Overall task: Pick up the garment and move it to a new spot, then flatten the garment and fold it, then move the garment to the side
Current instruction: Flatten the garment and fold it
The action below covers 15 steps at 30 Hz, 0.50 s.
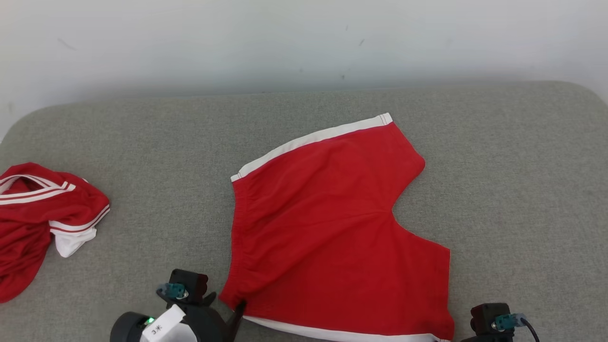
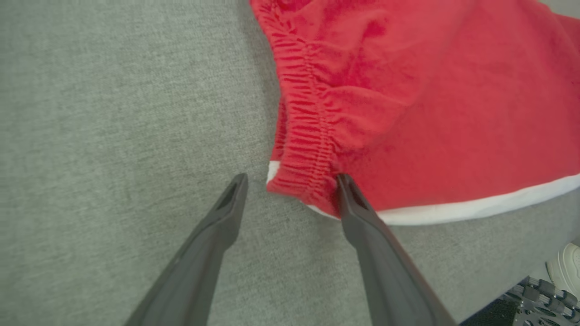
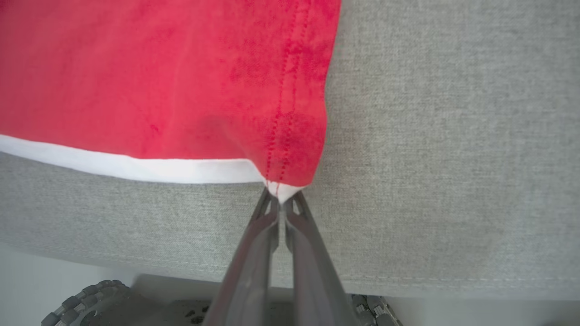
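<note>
Red shorts (image 1: 332, 228) (white trim) spread flat, unfolded.

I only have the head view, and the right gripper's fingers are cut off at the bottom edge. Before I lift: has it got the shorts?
Observer: Yes. The right wrist view shows the right gripper shut on the white-trimmed hem corner of the red shorts.
Operator: And the left one?
Observer: The left gripper is open. The waistband corner sits between its fingers, not pinched.
Operator: Is the pinched corner near the edge?
Observer: Yes, the grey surface ends just below the right gripper.
</note>
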### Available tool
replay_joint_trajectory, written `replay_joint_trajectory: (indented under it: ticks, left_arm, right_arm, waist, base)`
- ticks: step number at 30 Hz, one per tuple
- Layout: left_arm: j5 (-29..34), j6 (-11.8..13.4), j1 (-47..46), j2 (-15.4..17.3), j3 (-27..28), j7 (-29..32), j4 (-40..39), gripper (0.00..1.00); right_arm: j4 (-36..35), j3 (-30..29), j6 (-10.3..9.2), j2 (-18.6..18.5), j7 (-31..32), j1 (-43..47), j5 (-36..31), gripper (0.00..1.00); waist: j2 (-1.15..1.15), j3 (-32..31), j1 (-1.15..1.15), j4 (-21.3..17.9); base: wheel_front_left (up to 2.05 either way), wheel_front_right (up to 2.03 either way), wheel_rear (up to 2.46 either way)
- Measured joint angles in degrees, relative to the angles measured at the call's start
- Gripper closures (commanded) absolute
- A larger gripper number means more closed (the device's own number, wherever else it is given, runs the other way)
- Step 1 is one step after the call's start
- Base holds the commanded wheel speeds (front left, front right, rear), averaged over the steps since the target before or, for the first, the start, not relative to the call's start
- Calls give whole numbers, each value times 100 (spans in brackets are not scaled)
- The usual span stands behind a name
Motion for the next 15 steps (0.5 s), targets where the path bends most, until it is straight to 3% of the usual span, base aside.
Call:
replay_joint_trajectory:
  ticks: [8,15]
  left_arm:
    - [0,-138,-126,60,-64,-5,120,0]
    - [-48,-370,-126,371,-248,-58,-43,0]
  right_arm:
    - [-14,0,-1,2,66,-7,0,100]
    - [-14,-44,-2,1,127,-3,0,100]
  waist:
    - [0,16,0,27]
    - [0,0,0,26]
  base:
    - [0,0,0]
    - [0,0,0]
